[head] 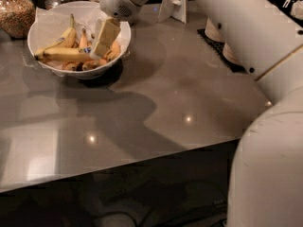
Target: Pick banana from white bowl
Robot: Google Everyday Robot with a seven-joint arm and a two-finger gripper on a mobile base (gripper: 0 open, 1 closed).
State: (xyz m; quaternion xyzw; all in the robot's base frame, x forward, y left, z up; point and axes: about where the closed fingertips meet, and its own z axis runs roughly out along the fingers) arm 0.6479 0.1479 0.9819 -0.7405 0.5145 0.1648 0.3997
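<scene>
Much of your right foreground is taken up by the robot's white arm [265,174], which runs up the right edge and then crosses the top of the view toward the left. Beside it lies the glossy grey table [156,103], carrying the arm's dark shadow [118,119] and a few small light spots. Farther back on the left, the white bowl [75,73] stands on the table, lined with crinkled white paper [47,22]. The banana [64,55] lies inside it, stretched nearly level across the front of the pile, its left tip near the left rim and its right end passing under your gripper. Shorter bananas [71,34] lie behind and around it. Your gripper [105,38] hangs over the right half of the bowl, pointing down and slightly left, with its lower end still above the fruit. You cannot tell from this view whether it is spread or pressed together. Behind the arm on the right, stacks of paper bowls [214,32] sit on a black mat [222,56], mostly hidden. At the far left stands a glass jar [14,11] of brown grains.
</scene>
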